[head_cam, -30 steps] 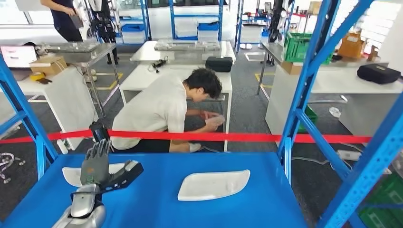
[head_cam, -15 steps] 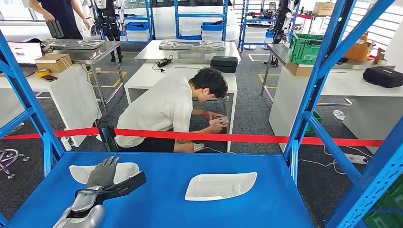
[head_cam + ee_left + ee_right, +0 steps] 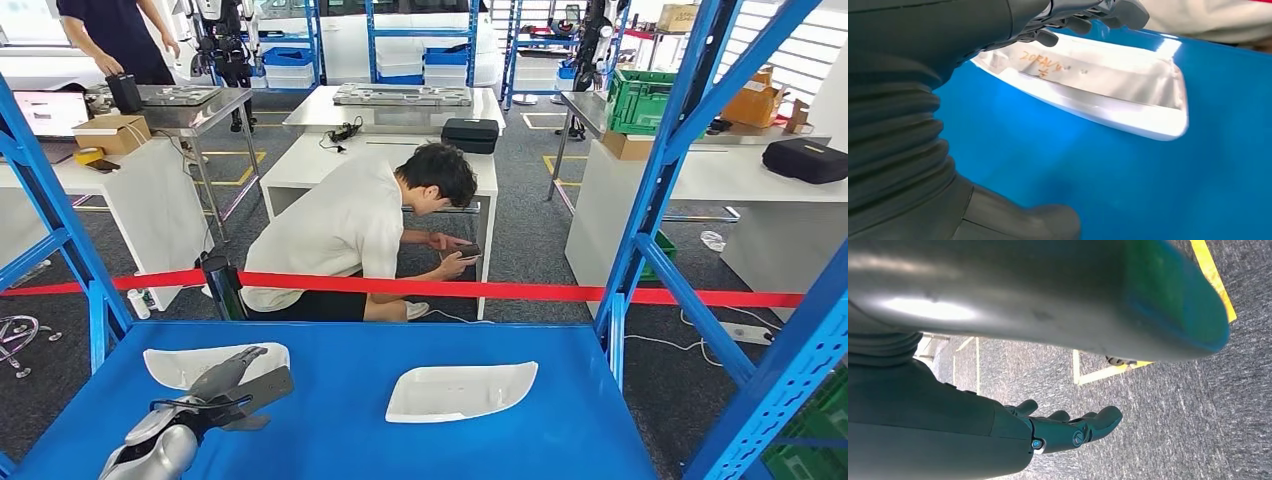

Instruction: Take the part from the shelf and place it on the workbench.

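You have two parts on the shelf (image 3: 340, 430): left part (image 3: 190, 362) under the left robot hand (image 3: 232, 385), right part (image 3: 462, 390) well apart. A crouching person (image 3: 345, 235) sits behind the shelf.

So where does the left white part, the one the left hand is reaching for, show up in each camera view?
Head view: left white part lies low on the left, beside the left hand.
Left wrist view: it crosses the upper middle.
Right wrist view: not in it.
Shared landmark: the blue shelf.
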Robot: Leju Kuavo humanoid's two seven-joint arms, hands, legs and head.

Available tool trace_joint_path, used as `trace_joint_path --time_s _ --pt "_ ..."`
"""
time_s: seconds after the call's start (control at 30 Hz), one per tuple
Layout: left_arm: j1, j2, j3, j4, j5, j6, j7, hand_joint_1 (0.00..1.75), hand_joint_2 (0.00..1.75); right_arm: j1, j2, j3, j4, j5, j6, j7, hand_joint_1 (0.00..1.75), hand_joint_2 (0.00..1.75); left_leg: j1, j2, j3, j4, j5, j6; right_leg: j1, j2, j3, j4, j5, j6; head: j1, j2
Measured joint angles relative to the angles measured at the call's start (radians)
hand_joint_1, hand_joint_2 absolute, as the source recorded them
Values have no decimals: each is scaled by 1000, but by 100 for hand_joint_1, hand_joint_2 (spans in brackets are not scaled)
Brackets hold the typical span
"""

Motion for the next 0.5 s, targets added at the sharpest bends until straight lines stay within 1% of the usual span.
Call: trace_joint_path --time_s 0.27,0.33,0.37,0.43,0.5 --pt "18 1 -11 -15 -82 65 46 0 175 0 0 -6 0 4 0 0 0 0 0 0 1 0 0 0 0 0 0 0 -1 -1 0 0" --pt "18 0 -25 -16 -112 92 66 3 175 0 0 -6 0 6 0 0 0 0 0 0 1 0 0 0 0 0 0 0 -1 -1 0 0" --pt "18 0 -32 -17 -126 106 77 8 175 0 0 -7 0 7 0 0 0 0 0 0 1 0 0 0 0 0 0 0 -1 -1 0 0" --pt "18 0 -48 -18 -153 132 97 33 175 0 0 -7 0 7 0 0 0 0 0 0 1 0 0 0 0 0 0 0 -1 -1 0 0" --pt "18 0 -66 -19 -176 150 112 99 175 0 0 -8 0 9 -1 0 0 0 0 0 1 0 0 0 0 0 0 0 -1 -1 0 0"
